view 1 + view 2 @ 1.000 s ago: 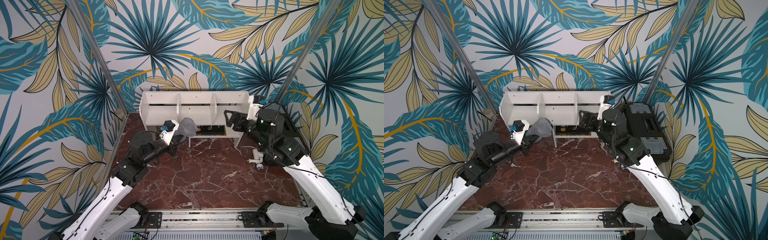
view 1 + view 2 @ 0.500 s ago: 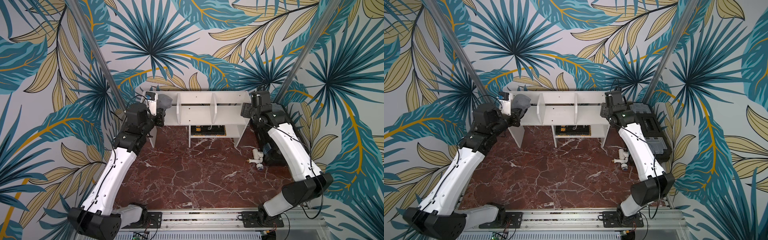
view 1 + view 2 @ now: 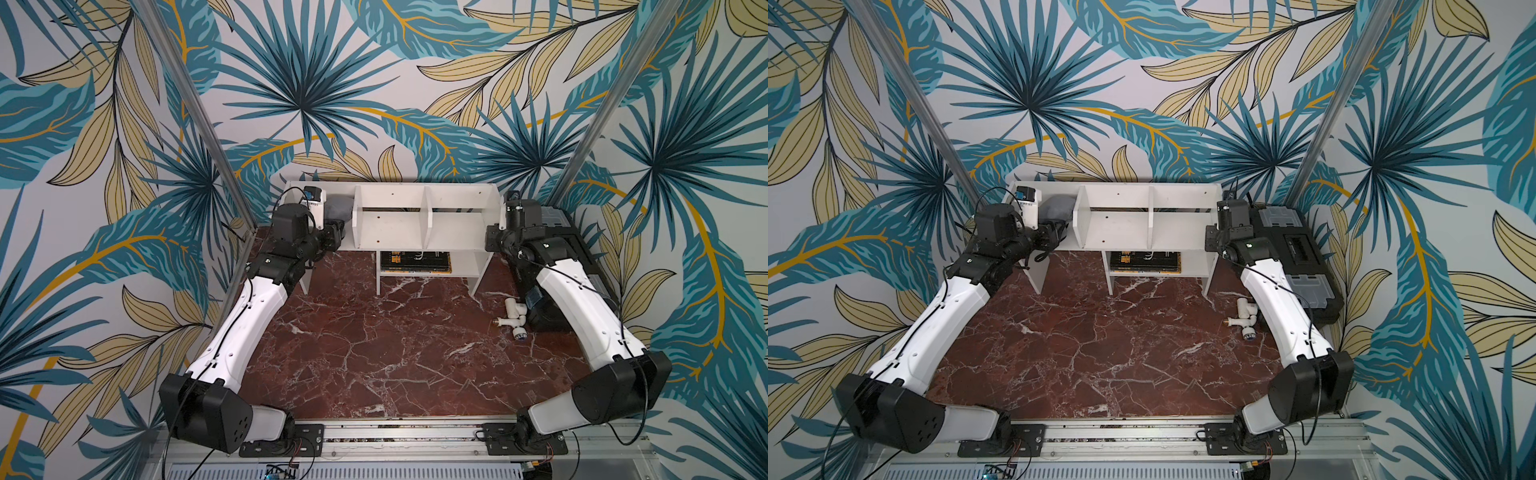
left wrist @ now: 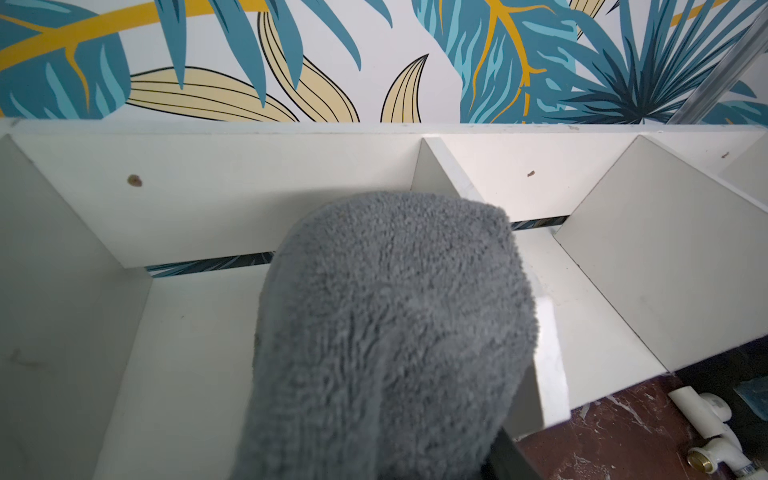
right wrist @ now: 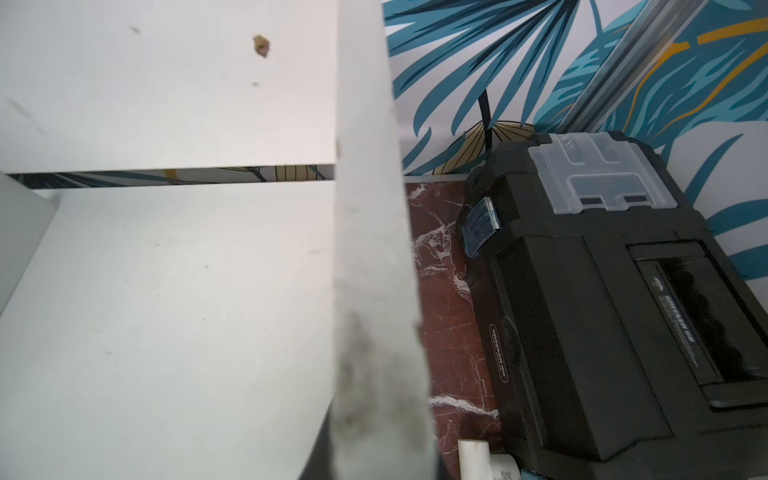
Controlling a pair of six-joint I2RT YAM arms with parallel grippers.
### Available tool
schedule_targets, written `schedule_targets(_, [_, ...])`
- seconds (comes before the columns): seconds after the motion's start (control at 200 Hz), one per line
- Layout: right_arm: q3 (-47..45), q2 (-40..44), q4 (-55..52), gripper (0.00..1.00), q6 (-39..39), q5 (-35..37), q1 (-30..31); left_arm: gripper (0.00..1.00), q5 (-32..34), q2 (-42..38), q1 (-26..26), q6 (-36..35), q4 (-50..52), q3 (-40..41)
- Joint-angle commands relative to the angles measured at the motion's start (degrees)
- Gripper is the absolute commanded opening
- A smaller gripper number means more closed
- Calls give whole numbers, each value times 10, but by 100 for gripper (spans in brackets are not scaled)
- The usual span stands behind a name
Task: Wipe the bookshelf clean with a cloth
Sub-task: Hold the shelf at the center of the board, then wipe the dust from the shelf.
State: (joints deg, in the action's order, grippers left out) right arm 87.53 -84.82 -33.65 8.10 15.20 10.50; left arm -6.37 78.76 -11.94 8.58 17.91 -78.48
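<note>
1 cloth (image 4: 395,332), bunched over the left pincer (image 3: 335,232) in the bookshelf (image 3: 390,226) end compartment on the left arm's side. Fabric hides the jaws, can't tell their gap. 1 bookshelf: 3 upper compartments, 2 dividers (image 3: 427,216). Right pincer (image 3: 1212,240) clamped on the opposite end panel (image 5: 365,208). On the bench (image 3: 374,353): 1 black toolbox (image 3: 1296,249), 1 white pipe fitting (image 3: 513,318). 1 dark flat box (image 3: 415,262) on the lower shelf.
</note>
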Motion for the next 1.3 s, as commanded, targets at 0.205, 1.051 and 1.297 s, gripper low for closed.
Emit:
schedule_targets(0.205, [-26,63,14,0,-22,-41,-9,86,96,-59,3,-10,-5,1])
schedule_targets(1.051, [19,1,20,0,-37,-240,-59,82,67,-110,2,79,47,35])
schedule_targets(1.297, [13,8,17,0,-37,-215,-59,85,71,-126,-37,45,111,10])
